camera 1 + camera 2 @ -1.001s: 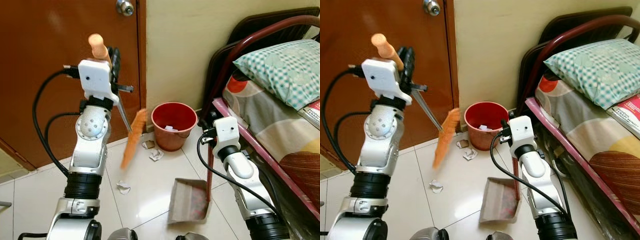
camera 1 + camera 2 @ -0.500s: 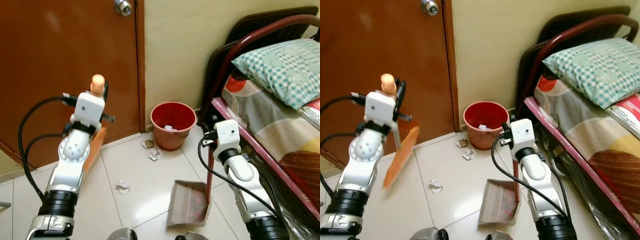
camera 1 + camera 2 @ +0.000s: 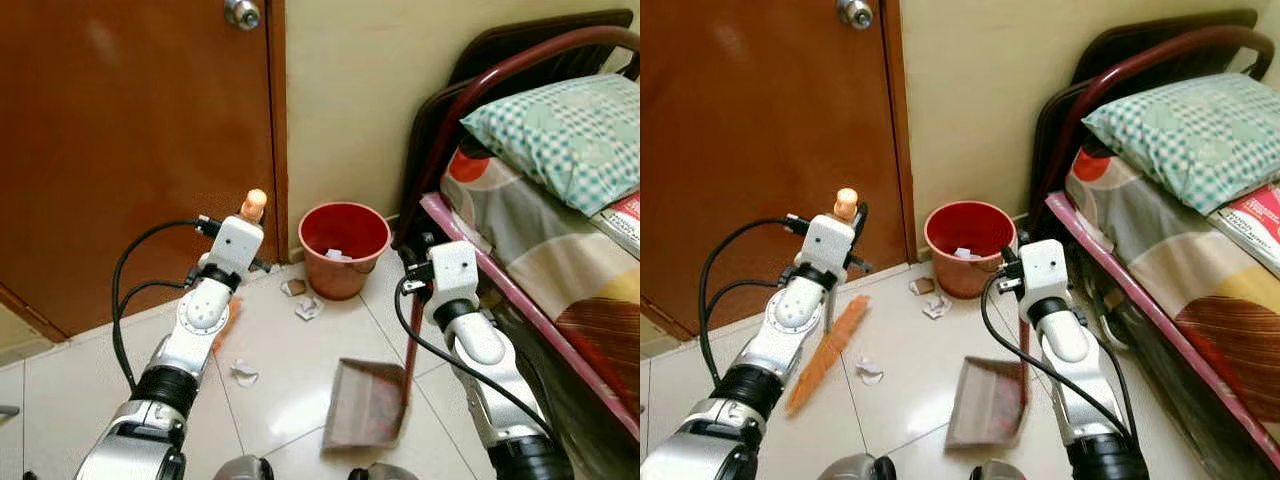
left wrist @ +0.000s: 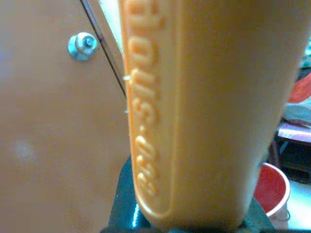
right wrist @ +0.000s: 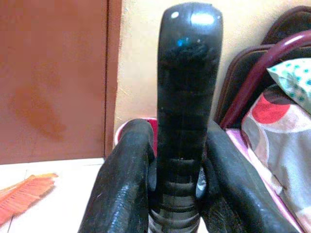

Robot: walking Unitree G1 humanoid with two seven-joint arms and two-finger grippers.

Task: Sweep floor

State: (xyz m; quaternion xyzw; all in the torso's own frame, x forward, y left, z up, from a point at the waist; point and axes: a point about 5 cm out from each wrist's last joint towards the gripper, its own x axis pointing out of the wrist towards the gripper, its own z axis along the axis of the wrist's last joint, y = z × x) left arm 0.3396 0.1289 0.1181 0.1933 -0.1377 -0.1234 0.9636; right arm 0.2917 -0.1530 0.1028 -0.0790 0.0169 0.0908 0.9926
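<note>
The left end effector [image 3: 845, 215] is closed around the orange handle of a broom [image 3: 826, 352]. The broom's orange bristles are down on the white floor [image 3: 910, 370], near the brown door [image 3: 750, 130]. In the left wrist view, the orange handle [image 4: 194, 111] is seen very close, with raised letters on it, and the door's silver knob [image 4: 81, 45] is seen behind it.

The right end effector [image 5: 175, 194] is closed around the black grip [image 5: 187, 97] of a dustpan [image 3: 985, 402]. Its two black fingers [image 5: 121, 189] are pressed on both sides of the grip. The dustpan's red pole is held nearly upright, and the grey pan is resting on the floor in front of the robot, next to the bed [image 3: 1160, 260].

A red bin [image 3: 967, 247] is set by the yellow wall, between the door and the bed. Some white bits are seen inside it. Small scraps of paper [image 3: 931, 305] are lying on the floor just in front of the bin. One more crumpled scrap [image 3: 869, 371] is lying near the broom's bristles. A green checked pillow [image 3: 1190, 110] is lying on the bed.
</note>
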